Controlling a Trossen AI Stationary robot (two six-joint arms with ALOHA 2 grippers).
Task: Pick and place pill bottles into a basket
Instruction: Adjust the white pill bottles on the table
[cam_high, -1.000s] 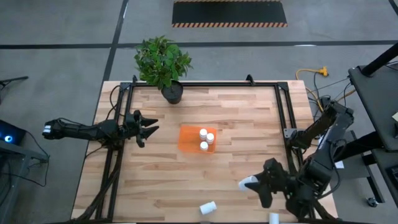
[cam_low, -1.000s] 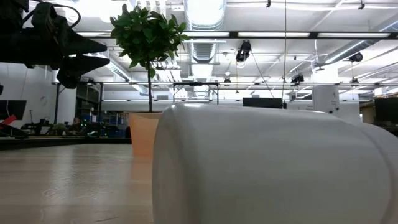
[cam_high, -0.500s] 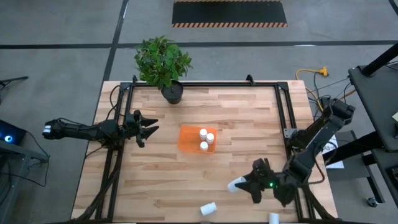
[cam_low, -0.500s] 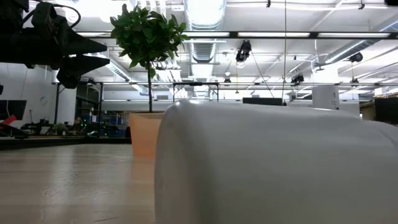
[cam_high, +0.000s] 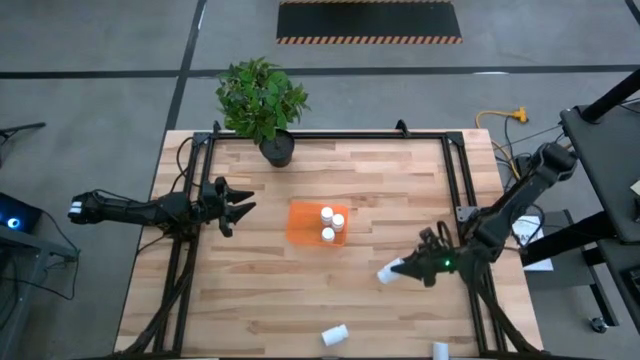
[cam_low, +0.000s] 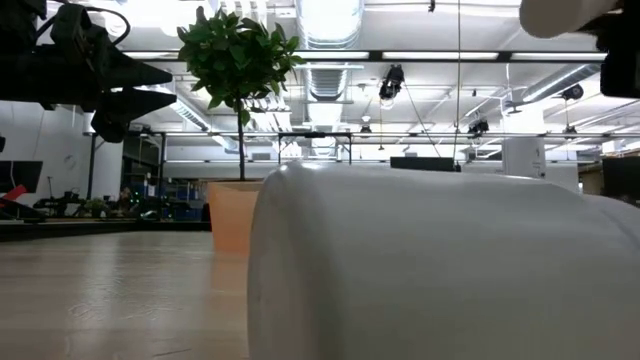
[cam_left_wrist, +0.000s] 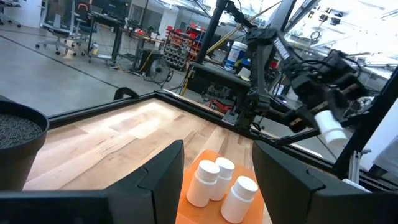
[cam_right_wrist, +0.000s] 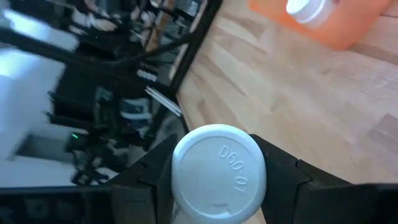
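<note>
The orange basket (cam_high: 318, 222) sits mid-table with three white pill bottles (cam_high: 329, 222) standing in it; it also shows in the left wrist view (cam_left_wrist: 217, 180). My right gripper (cam_high: 402, 270) is shut on another pill bottle (cam_high: 389, 273), to the right of the basket and nearer the table's front. One bottle (cam_high: 334, 334) lies on its side near the front edge, close before the low camera (cam_low: 440, 265). Another bottle (cam_high: 440, 350) lies at the front right edge. My left gripper (cam_high: 240, 207) hovers open and empty left of the basket. My right gripper pinches the bottle's round side wall (cam_right_wrist: 180, 177) between its two fingers (cam_right_wrist: 152, 174), one on each side. The bottle lies along the fingers, one round end (cam_right_wrist: 217, 168) facing the wrist camera, the other sticking out toward the table's left. It is lifted clear of the table (cam_low: 565, 15).
A black pot with a green plant (cam_high: 275, 148) stands at the far edge, left of centre. Black frame rails (cam_high: 455, 190) run along both sides and the far edge. Bare wood lies between the basket and the lying bottles.
My right gripper, still shut on its bottle, has swung from the table's front right corner, first a little left, then toward the far edge and down. The bottle now shows at the top right of the low view. My left arm has kept still.
</note>
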